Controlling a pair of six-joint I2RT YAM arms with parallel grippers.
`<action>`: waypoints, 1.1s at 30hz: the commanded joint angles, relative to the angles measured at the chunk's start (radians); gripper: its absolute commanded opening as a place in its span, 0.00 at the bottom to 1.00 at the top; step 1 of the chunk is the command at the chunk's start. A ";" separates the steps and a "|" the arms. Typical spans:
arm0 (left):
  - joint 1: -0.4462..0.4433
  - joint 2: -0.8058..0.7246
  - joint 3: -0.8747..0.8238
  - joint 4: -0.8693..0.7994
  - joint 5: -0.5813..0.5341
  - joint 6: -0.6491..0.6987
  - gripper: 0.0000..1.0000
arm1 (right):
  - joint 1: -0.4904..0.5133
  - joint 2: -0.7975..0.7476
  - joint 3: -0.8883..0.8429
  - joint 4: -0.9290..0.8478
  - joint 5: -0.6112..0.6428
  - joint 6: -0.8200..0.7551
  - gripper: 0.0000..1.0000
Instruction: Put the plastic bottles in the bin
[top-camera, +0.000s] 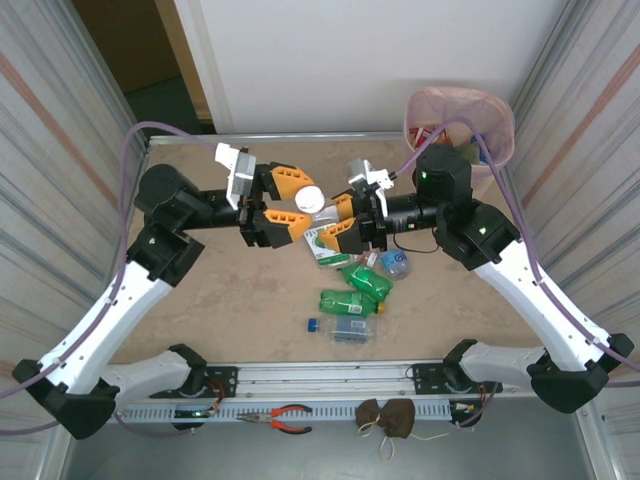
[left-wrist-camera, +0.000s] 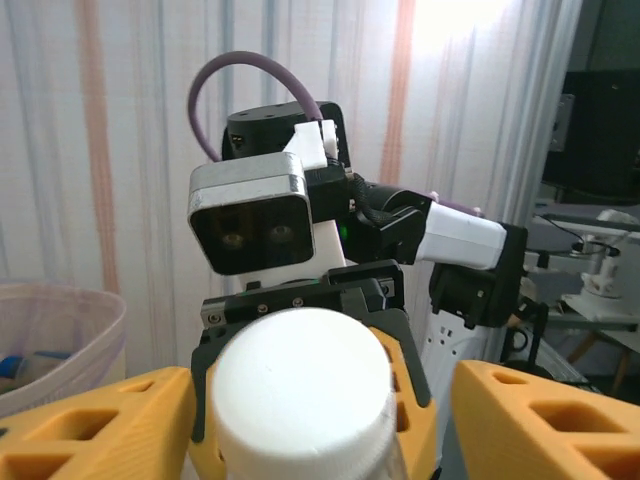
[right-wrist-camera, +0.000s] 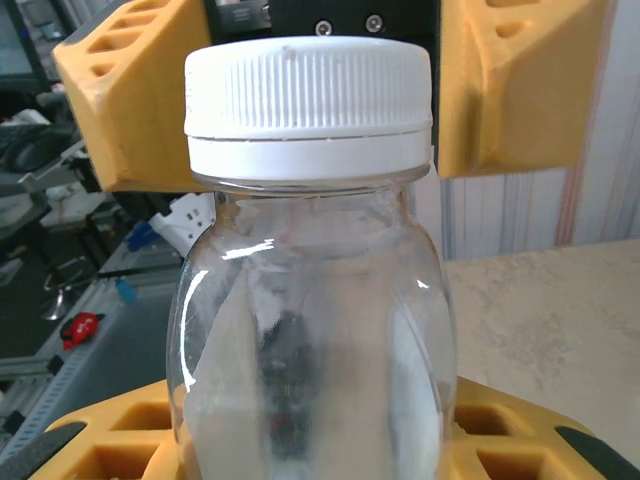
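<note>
At the centre of the top view, the clear white-capped bottle (top-camera: 318, 232) hangs above the table (top-camera: 220, 300) between both tools. The right gripper (top-camera: 339, 222) is clamped on its body. The left gripper (top-camera: 297, 203) stands spread, its fingers (left-wrist-camera: 90, 420) clear of the cap (left-wrist-camera: 300, 390) on either side. The bottle's long axis points the cap upward, not toward the bin (top-camera: 470, 95) at upper right, which is nearer the right arm. Loose bottles (top-camera: 352, 300) lie lower down, out of the way.
</note>
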 joint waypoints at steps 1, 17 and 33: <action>0.006 -0.068 -0.028 -0.080 -0.120 0.081 0.73 | -0.050 -0.025 0.043 -0.025 0.047 -0.007 0.35; 0.020 -0.216 -0.143 -0.142 -0.284 0.096 0.77 | -0.663 0.130 0.289 -0.196 0.340 0.231 0.30; 0.021 -0.197 -0.158 -0.153 -0.289 0.100 0.77 | -0.843 0.682 0.855 -0.787 0.628 0.165 0.33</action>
